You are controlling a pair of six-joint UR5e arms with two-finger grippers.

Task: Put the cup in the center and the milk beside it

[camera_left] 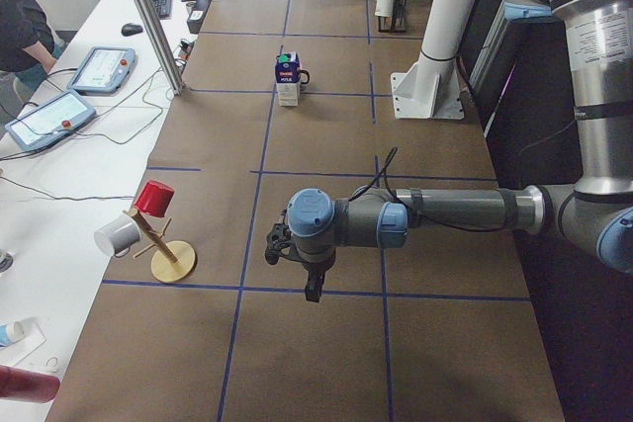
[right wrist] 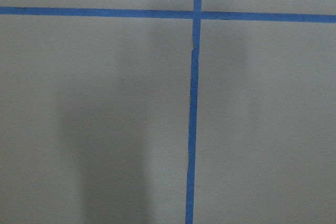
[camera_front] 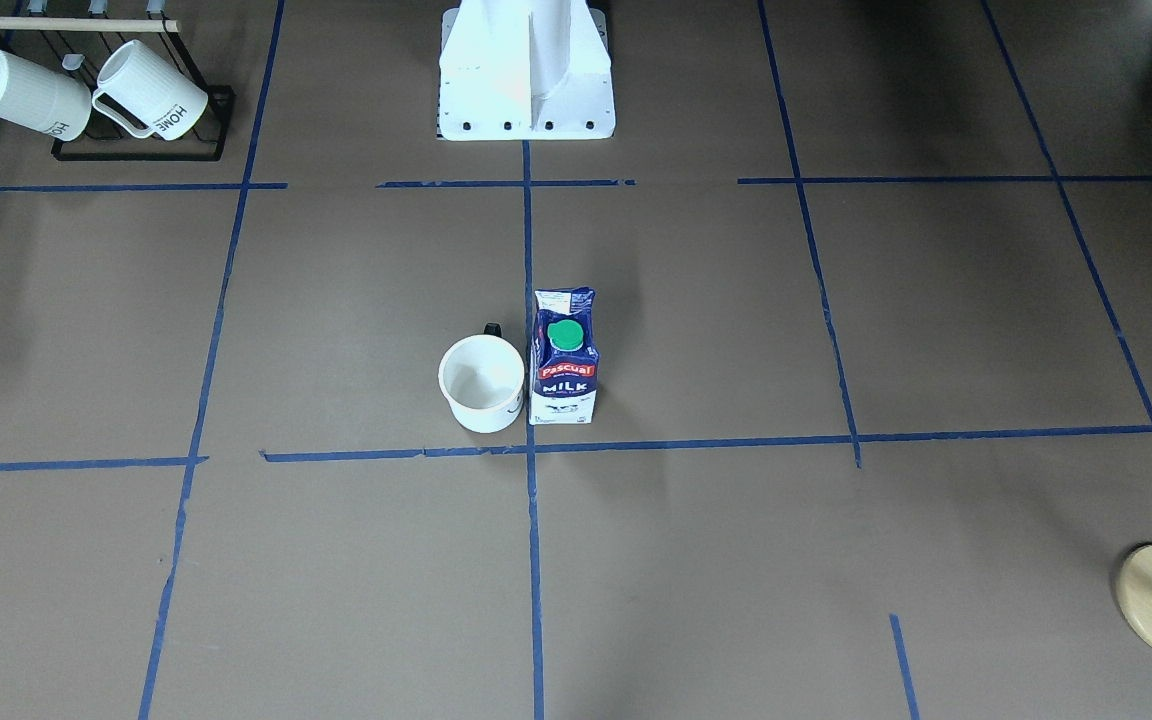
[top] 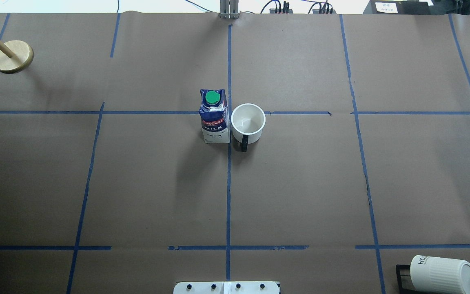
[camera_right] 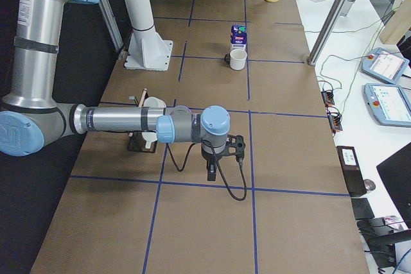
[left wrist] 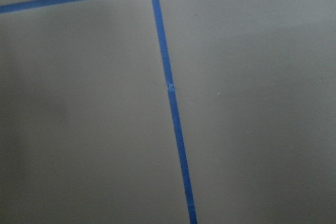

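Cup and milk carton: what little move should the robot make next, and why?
Probably none, just rest: the cup stands upright by the tape crossing mid-table, the milk carton close beside it, and the left arm and right arm hang well away.

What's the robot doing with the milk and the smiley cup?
Nothing is being held right now. The cup stands upright right next to the milk carton, by the tape crossing in the middle of the table. The left gripper and the right gripper hang far from them, each with nothing in it. So the job looks done.
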